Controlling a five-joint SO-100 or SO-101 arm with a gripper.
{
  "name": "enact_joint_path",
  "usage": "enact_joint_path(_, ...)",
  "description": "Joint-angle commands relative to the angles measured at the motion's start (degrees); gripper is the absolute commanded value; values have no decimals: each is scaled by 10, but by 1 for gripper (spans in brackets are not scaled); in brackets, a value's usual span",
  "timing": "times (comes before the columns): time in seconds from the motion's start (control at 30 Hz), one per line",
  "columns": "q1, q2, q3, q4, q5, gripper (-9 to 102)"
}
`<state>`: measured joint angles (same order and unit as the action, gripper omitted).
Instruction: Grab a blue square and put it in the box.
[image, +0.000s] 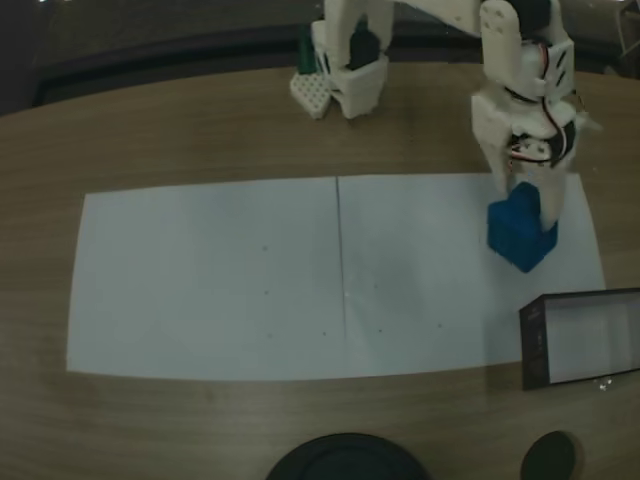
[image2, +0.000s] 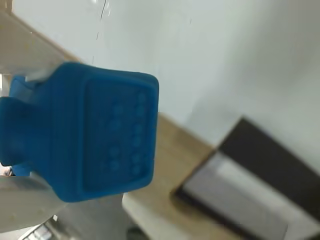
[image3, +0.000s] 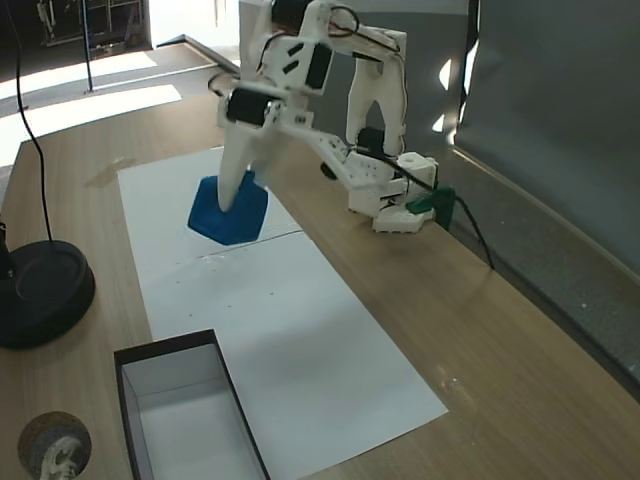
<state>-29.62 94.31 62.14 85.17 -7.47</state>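
My pincer (image: 525, 215) was clamped on the blue square (image: 520, 235), held above the white paper (image: 250, 280) near the box (image: 585, 340), so grab looked done, drop into box still left.

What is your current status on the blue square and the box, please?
Gripper shut on blue square, over the white paper. Box open, nothing inside. Path between them unobstructed.

Dim, perhaps fisheye; sunlit backdrop.
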Motion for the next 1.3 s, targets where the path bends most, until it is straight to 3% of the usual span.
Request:
enact_joint_path(0.0, -14, -6, -150, -34, -15, 0)
enact_joint_path(0.27, -37, -154, -178, -224, -9, 0)
enact_joint_path(0.47, -37, -231, -179, -293, -8, 0)
enact_joint_path(1.03, -33, -305, -177, -297, 41, 1)
enact_joint_path(1.1, -34, -303, -177, -295, 69, 5)
enact_joint_path(1.27, -40, -294, -180, -237, 105, 31)
